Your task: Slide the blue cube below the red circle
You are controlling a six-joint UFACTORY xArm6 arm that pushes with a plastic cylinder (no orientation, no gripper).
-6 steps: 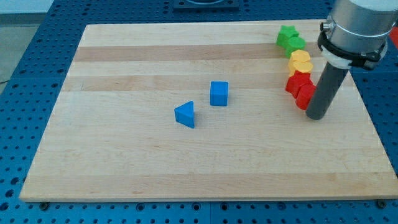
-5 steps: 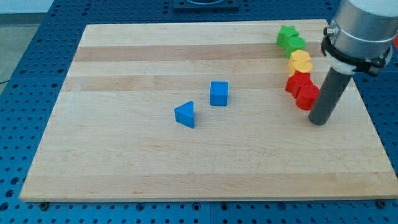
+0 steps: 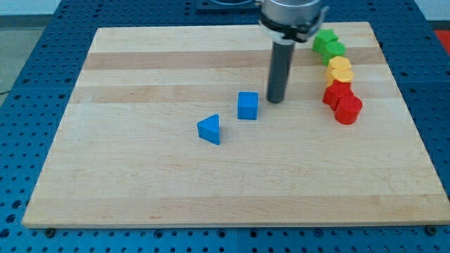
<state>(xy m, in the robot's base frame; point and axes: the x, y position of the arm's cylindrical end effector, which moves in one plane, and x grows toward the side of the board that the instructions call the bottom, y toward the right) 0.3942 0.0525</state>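
Since a moment ago your tip (image 3: 275, 100) has swung left across the counter (image 3: 140, 183); the blue cube (image 3: 247, 105) sits just to its left, apart, the rod tool gripping nothing.

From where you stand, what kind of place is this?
Probably a robotics lab bench: a wooden board sits on a blue perforated table, small coloured blocks such as the blue cube lie on it, and my tip is beside that cube.

The arm (image 3: 292, 13) is cut off by the view's top edge (only its lowest collar shows). The upper red block (image 3: 333, 91) sits partly behind the red circle (image 3: 347, 109), its shape unclear.
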